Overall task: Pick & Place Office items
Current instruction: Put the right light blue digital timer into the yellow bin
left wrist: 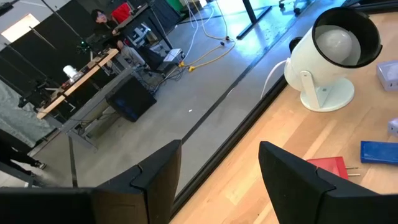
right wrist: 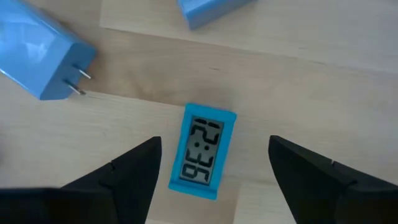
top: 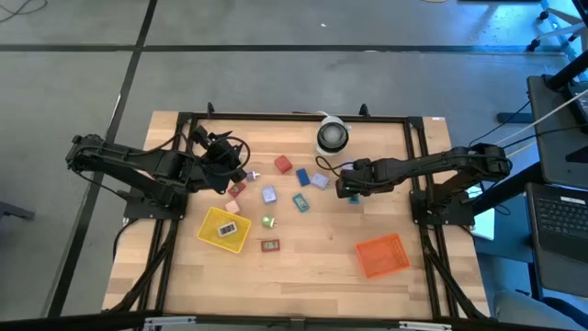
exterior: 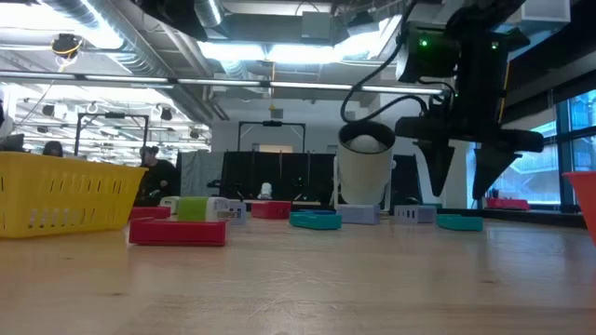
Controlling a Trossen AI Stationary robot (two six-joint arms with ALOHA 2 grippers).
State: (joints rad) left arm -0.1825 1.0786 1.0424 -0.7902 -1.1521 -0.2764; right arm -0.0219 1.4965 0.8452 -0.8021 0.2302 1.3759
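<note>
The office items are small blocky pieces scattered mid-table: a red one [top: 282, 165], a blue one [top: 301, 175], lavender ones [top: 268, 195], a teal one [top: 300, 201], a green one [top: 268, 222] and another red one [top: 269, 245]. My right gripper [top: 347, 190] is open and points down; its fingers stand on either side of a teal clock piece [right wrist: 202, 152] that lies flat on the table, without touching it. In the low view this gripper [exterior: 466, 191] hovers just above the piece [exterior: 459, 221]. My left gripper [top: 241, 173] is open and off the table near the pink pieces [top: 237, 188].
A yellow tray [top: 223, 228] with one piece in it sits at near left, and an orange tray [top: 381, 255] at near right. A white lamp [top: 332, 136] stands at the far edge. A blue plug block [right wrist: 43, 59] lies close to my right gripper. Black frame rails border the table.
</note>
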